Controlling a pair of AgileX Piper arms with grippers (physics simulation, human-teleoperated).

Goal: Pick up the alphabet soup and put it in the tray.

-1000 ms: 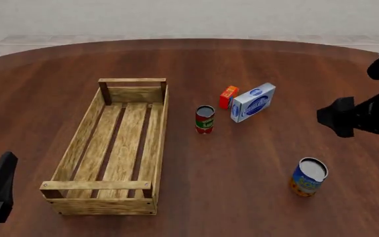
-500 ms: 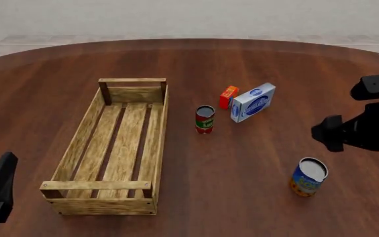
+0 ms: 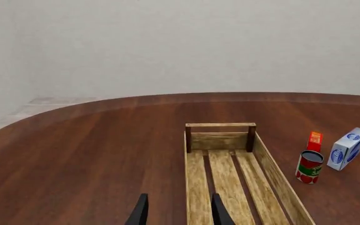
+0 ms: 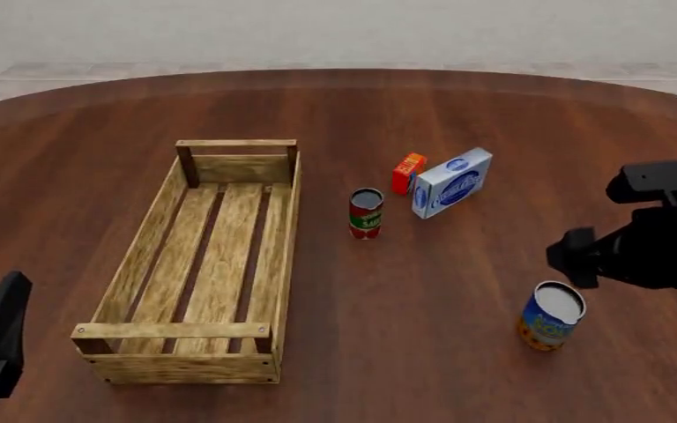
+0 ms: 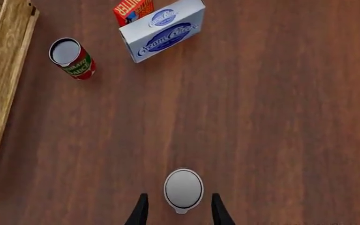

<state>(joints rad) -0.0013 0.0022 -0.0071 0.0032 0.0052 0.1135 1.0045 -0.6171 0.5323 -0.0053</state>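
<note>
Parked at the table's near-left corner, your left gripper (image 3: 177, 213) idles with its fingers apart and nothing between them, facing down the length of the tray (image 4: 141, 261). That slatted crate lies left of centre, its bed bare and its low sides and corner posts the only edges to clear on the way in.

At two o'clock from the tray's middle, a red-and-green can (image 4: 366, 213) stands upright, with a small orange box (image 4: 408, 173) and a blue-and-white carton (image 4: 453, 182) close behind it at one o'clock.

Far right and near, the alphabet soup (image 4: 550, 315) stands upright, well apart from everything. Your right gripper (image 5: 177, 211) hangs above it, fingers spread and the silver top seen between the tips in the wrist view.

Centre the can evenly between both fingers, descend straight to grip the label rather than the rim, then close. Open wood lies between the soup and the tray at nine o'clock; lift high and carry along the near side, keeping clear of the red-and-green can.
</note>
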